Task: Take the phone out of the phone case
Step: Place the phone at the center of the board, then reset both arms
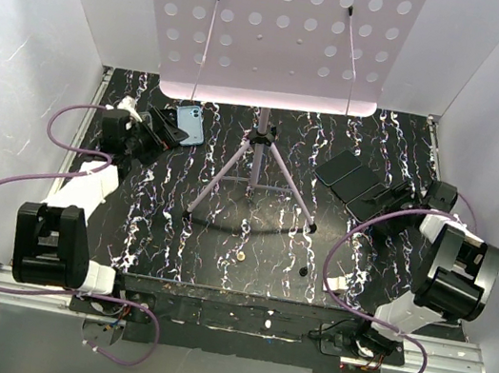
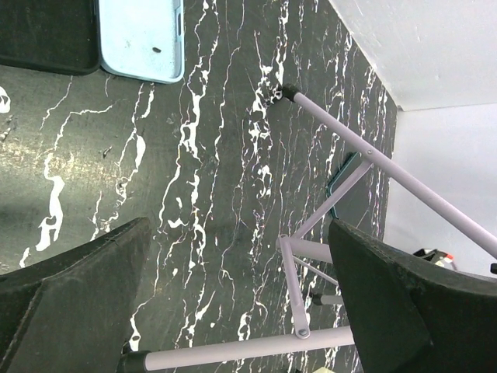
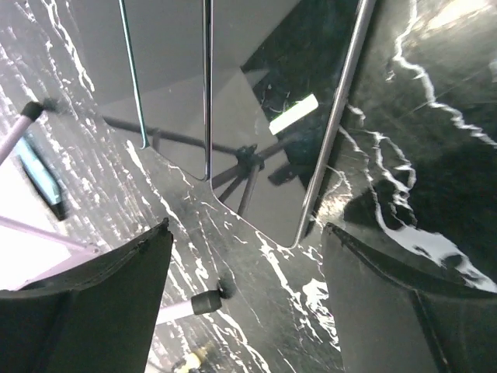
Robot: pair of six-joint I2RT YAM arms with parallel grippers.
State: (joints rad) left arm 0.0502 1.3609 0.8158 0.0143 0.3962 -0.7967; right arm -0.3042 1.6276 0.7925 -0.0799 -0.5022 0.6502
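The light blue phone case (image 1: 190,124) lies flat at the back left of the table, and only its light blue surface shows. In the left wrist view it (image 2: 140,39) lies at the top left with a dark slab-like edge (image 2: 46,35) beside it. My left gripper (image 1: 165,128) hovers open and empty right next to it (image 2: 241,311). Three glossy black slabs (image 1: 344,171) (image 1: 370,196) lie side by side at the back right. I cannot tell which is the phone. My right gripper (image 1: 413,191) is open and empty just beside the nearest slab (image 3: 279,116), above bare table (image 3: 248,303).
A tripod stand (image 1: 255,163) stands mid-table with spread legs and rubber feet, carrying a perforated white plate (image 1: 277,27) overhead. Its legs show close in the left wrist view (image 2: 365,155). White walls enclose the left, right and back. A small yellowish bit (image 1: 244,256) lies near the front.
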